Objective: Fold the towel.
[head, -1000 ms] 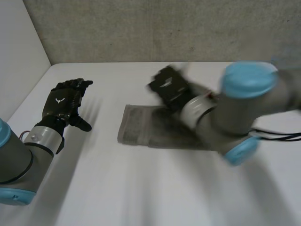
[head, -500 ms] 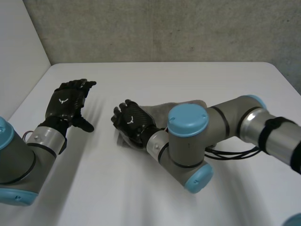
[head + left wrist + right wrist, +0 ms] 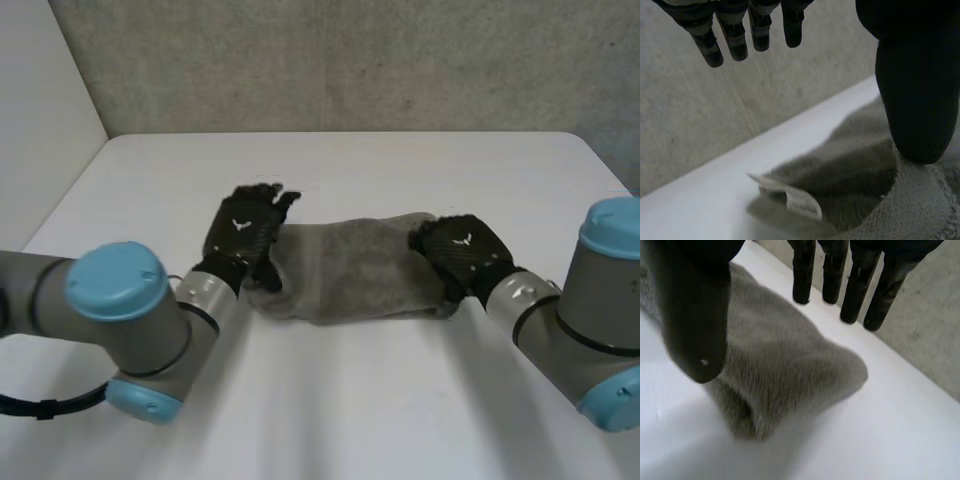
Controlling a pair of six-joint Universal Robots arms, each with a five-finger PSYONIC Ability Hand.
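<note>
Towel (image 3: 350,265) lies bunched mid-table (image 3: 330,420) in the head view, my left hand (image 3: 240,235) at its left end and my right hand (image 3: 460,250) at its right end. Left wrist view: my fingers (image 3: 735,40) are straight and spread, thumb (image 3: 910,100) against the cloth. Right wrist view: my fingers are straight above the towel's rolled end, gripping nothing.

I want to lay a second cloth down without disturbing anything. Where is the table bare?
Bare table lies between the towel and the back wall, and in a wide strip in front of the towel. It is crowded at the towel's ends, where the left hand and right hand sit.
</note>
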